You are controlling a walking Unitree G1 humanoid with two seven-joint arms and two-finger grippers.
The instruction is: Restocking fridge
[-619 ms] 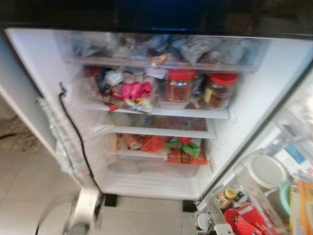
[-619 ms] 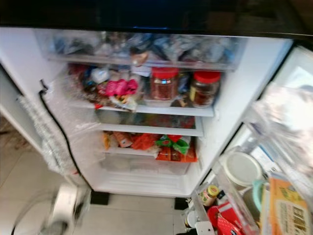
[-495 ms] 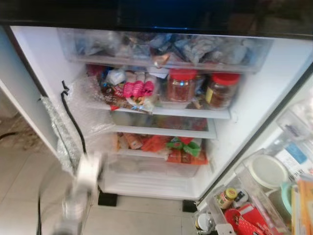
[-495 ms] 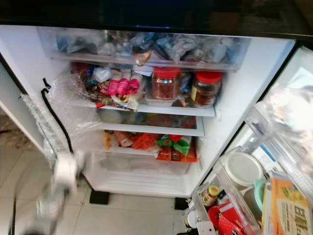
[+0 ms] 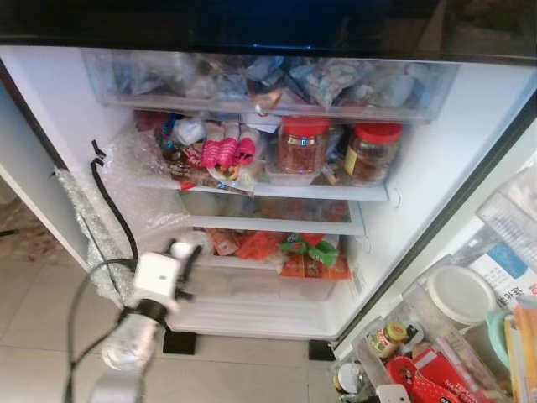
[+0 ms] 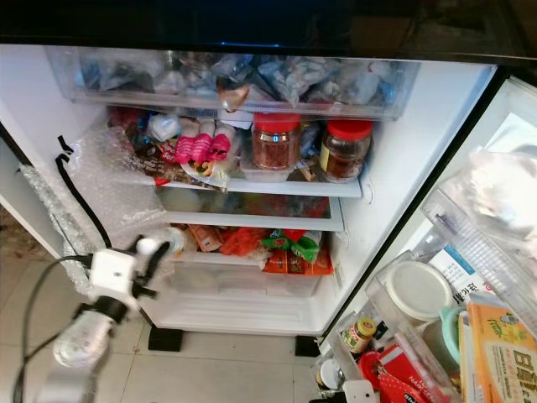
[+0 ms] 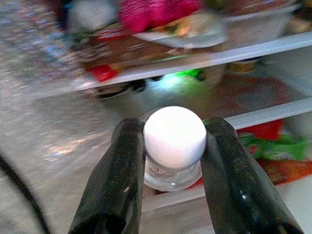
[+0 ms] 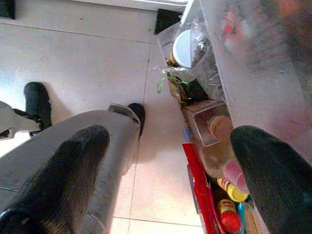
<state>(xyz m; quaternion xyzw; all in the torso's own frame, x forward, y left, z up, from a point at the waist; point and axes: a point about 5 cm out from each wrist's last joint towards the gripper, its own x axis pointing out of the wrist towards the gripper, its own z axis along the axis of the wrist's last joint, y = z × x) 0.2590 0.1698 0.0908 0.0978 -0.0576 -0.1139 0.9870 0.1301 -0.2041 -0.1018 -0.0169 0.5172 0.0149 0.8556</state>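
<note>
The fridge (image 5: 50, 117) stands open with crowded shelves. My left gripper (image 5: 181, 254) is raised at the lower left, in front of the left end of the lower snack shelf (image 5: 285, 267). In the left wrist view it (image 7: 173, 148) is shut on a small clear jar (image 7: 174, 139) with a white round lid, its fingers (image 7: 122, 170) pressing both sides. The jar's white lid (image 6: 147, 246) shows at the fingertips. My right gripper (image 8: 170, 151) hangs low with fingers wide open over the floor tiles, beside the door bins.
Two red-lidded jars (image 5: 306, 147) and pink packets (image 5: 226, 153) fill the middle shelf. Red and green snack bags (image 5: 306, 252) lie on the lower shelf. Bubble wrap (image 5: 126, 197) and a black cable hang along the left wall. The door bins (image 5: 453, 294) at right hold containers and bottles.
My left arm has risen from the floor level at lower left up towards the lower shelf, carrying the jar. The camera has shifted a little.
</note>
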